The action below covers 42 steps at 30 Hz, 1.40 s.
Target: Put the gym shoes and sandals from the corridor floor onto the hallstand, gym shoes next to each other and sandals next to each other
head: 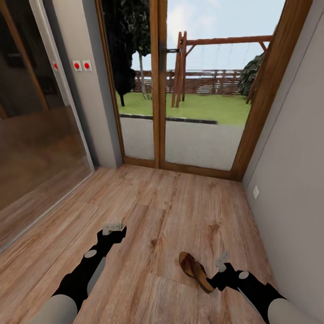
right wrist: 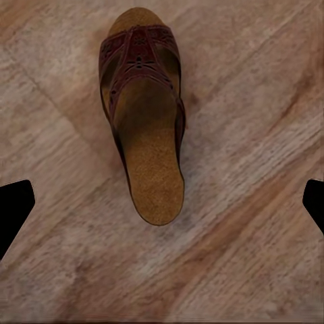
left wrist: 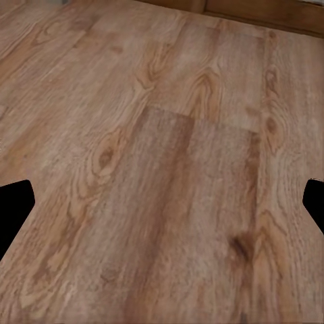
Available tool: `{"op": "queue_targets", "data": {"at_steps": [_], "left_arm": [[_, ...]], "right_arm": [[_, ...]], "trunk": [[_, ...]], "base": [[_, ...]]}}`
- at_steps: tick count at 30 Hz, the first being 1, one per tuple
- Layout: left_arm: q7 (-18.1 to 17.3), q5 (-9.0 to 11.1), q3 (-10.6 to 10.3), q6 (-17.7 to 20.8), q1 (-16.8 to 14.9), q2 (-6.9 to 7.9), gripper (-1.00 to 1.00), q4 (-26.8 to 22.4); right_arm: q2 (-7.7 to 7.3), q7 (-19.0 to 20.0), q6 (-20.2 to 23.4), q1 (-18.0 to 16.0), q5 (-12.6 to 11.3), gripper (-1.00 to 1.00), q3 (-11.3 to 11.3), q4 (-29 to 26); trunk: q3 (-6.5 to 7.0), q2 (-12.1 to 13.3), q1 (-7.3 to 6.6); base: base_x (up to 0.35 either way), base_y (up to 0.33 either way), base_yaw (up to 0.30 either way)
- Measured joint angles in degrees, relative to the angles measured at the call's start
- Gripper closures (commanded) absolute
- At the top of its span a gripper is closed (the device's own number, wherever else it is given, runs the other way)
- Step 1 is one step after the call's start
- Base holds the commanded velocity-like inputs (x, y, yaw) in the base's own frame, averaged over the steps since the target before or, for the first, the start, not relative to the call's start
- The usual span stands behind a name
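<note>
One dark reddish-brown strap sandal [head: 195,271] with a tan cork-like sole lies on the light brown wood-grain plank floor [head: 171,211], low and right of centre in the head view. At far left, a glass sliding panel [head: 36,112] reflects the planks; beside it a grey wall [head: 85,90] carries small red-and-white switches [head: 82,65]. Next, the black left gripper [head: 113,227] hangs over bare floor [left wrist: 162,169], well apart from the sandal; its wrist view shows the two dark fingertips [left wrist: 13,206] spread to opposite edges with nothing between them. At centre, wood-framed glass doors [head: 157,90] look onto lawn and a wooden swing frame [head: 180,67]. Further right, the black right gripper [head: 221,261] sits just beside the sandal's heel end; its wrist view looks down on the sandal [right wrist: 143,115], fingertips [right wrist: 13,209] wide apart and empty. A grey wall [head: 288,157] closes the right side.
</note>
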Motion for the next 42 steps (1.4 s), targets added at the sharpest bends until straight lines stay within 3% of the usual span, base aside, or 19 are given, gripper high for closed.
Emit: {"op": "queue_targets", "data": {"at_steps": [6,11,36,42], "left_arm": [[0.0,-4.2,-0.1,0.3,-0.1,-0.5,-1.0,-1.8],[0.0,-5.6,-0.1,0.4,-0.2,-1.01,-1.0,-2.5],[-0.1,-5.8,-0.3,0.3,-0.2,-1.11,-1.0,-2.2],[-0.1,-5.9,-0.4,0.3,-0.2,-1.12,-1.0,-2.2]], "right_arm": [[0.08,0.0,0.0,0.0,0.0,-1.0,0.0,-0.1],[0.09,0.0,0.0,0.0,0.0,-1.0,0.1,-0.1],[0.09,0.0,0.0,0.0,0.1,-1.0,0.1,-0.1],[0.09,0.0,0.0,0.0,0.1,-1.0,-0.1,-0.3]], "trunk": [[-1.89,-0.1,0.15],[-3.47,-0.1,0.28],[-11.36,-0.5,0.93],[-11.45,-0.5,0.92]], "base": [[0.0,0.0,0.0],[0.0,0.0,0.0],[0.0,0.0,-0.011],[0.0,0.0,-0.007]]}}
